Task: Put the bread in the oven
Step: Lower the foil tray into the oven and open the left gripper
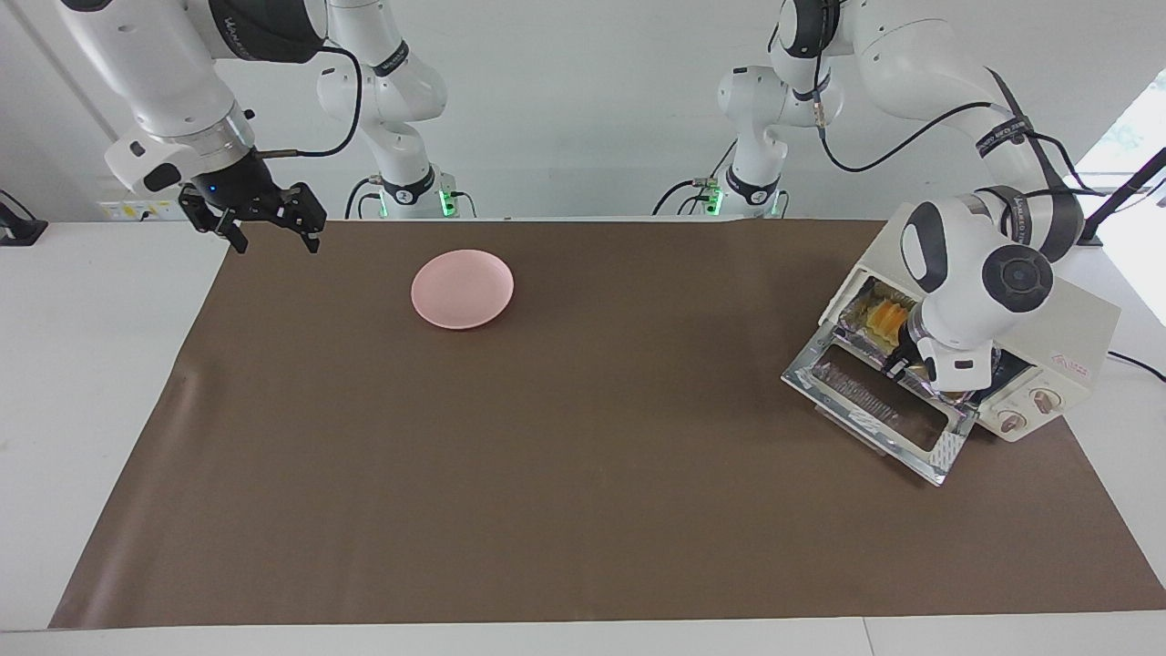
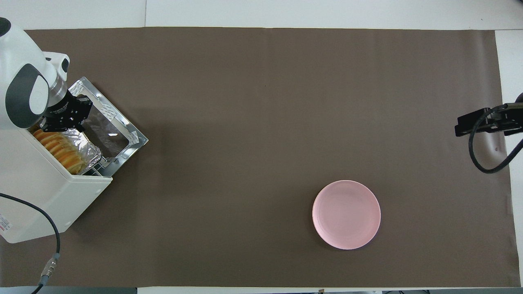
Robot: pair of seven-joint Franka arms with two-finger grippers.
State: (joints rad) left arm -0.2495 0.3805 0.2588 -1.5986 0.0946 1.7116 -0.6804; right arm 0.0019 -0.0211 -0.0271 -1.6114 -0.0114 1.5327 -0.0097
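Now | left jaws [image 1: 897, 366] clenched at oven [image 1: 1057, 342] mouth | right jaws [image 1: 271, 232] released, waiting

Bread [image 2: 59, 150] on foil tray [image 2: 88, 147] inside oven [image 2: 49, 196]
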